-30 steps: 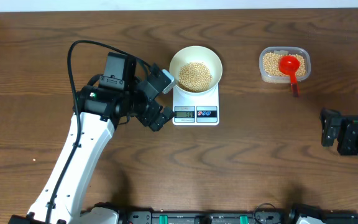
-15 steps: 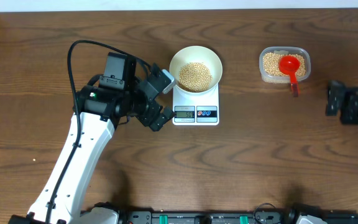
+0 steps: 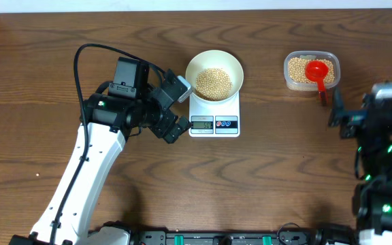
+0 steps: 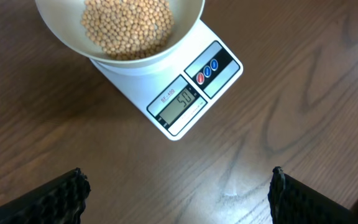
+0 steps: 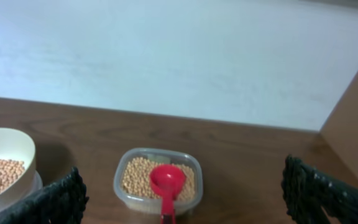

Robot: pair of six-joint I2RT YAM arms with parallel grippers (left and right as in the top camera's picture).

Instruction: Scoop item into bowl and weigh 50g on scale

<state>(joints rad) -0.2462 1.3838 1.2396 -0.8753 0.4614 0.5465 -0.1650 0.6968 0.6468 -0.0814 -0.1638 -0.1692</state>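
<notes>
The white bowl [image 3: 214,73] sits on the white scale [image 3: 214,116] and holds a heap of tan beans [image 3: 213,82]. In the left wrist view the bowl [image 4: 120,31] is at the top and the scale display [image 4: 180,103] reads 50. My left gripper [image 3: 172,109] is open and empty, just left of the scale. My right gripper [image 3: 339,112] is open and empty, below the clear tub [image 3: 311,71], which holds more beans and a red scoop [image 3: 318,75]. The right wrist view shows the tub [image 5: 158,180] and scoop [image 5: 166,183] between the fingers.
The table's back edge meets a white wall at the top. The right arm [image 3: 380,156] stands at the table's right side. The left arm [image 3: 94,170] crosses the left half of the table.
The right arm has swung from the far right edge toward the tub, with the gripper now pointing at it. The left arm, bowl and scale have not moved.
</notes>
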